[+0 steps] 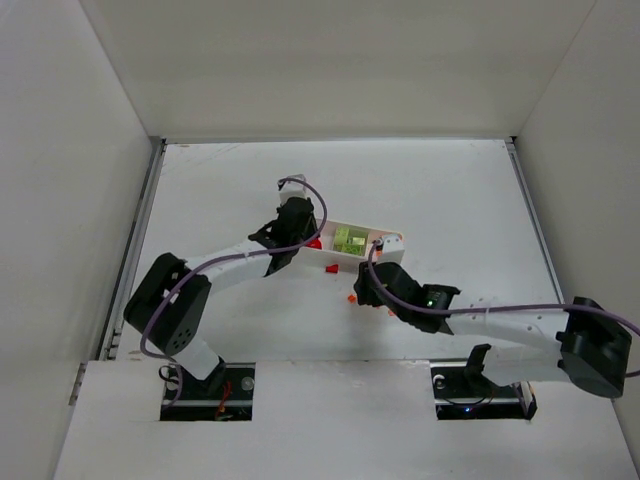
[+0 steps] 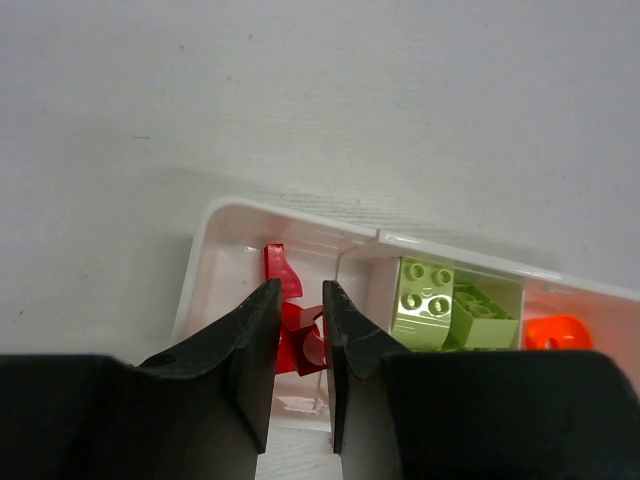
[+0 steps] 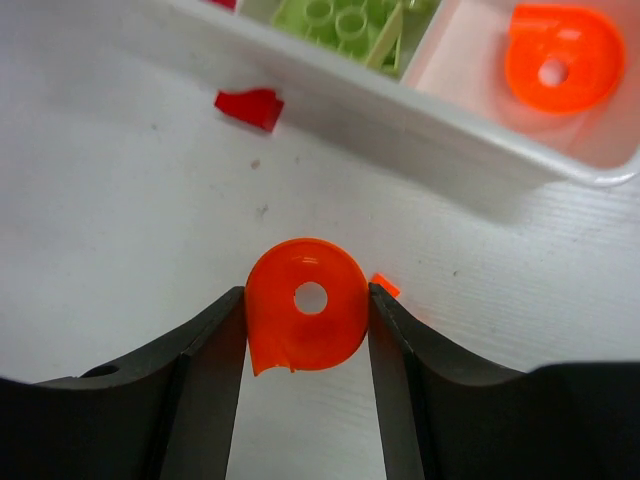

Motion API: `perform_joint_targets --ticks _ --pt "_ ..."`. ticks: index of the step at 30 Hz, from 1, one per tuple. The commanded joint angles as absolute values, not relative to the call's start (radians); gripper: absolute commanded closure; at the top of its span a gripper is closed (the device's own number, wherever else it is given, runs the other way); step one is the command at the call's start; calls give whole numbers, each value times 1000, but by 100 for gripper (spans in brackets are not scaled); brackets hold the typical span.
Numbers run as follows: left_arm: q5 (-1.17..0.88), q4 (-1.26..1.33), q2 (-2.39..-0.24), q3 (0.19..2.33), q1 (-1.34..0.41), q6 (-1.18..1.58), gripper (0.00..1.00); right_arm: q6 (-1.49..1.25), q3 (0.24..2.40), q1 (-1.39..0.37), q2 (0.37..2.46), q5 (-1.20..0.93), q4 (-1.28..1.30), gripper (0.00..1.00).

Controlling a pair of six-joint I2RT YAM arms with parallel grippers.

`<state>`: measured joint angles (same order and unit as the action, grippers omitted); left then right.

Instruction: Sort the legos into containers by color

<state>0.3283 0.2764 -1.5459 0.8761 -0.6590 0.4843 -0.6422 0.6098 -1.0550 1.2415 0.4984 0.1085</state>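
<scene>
The white tray [image 1: 395,238] lies mid-table with three compartments. In the left wrist view its left compartment [image 2: 225,260] holds a red lego [image 2: 281,268], the middle one lime green legos [image 2: 425,300], the right one an orange piece [image 2: 556,332]. My left gripper [image 2: 300,300] is over the left compartment, opening. My right gripper [image 3: 307,310] is above the table in front of the tray [image 3: 430,125], shut on a round orange lego [image 3: 305,318] with a hole. It is hidden in the top view [image 1: 362,292].
A loose red lego [image 3: 250,105] lies on the table just in front of the tray, also in the top view [image 1: 332,268]. A tiny orange piece [image 3: 385,285] lies by my right fingertip. White walls surround the table.
</scene>
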Motion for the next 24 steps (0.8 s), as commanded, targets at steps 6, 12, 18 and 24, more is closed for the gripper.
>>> perform_joint_targets --ticks 6,12,18,24 --pt "342 327 -1641 943 -650 439 69 -563 689 -921 1146 489 74 54" --pt "383 353 -1543 887 -659 437 56 -529 736 -808 1203 462 15 53" --pt "425 362 -1361 724 -744 466 55 -503 784 -693 1342 437 -67 53" --pt "500 350 -1241 582 -873 523 55 -485 816 -680 1419 454 -78 52"
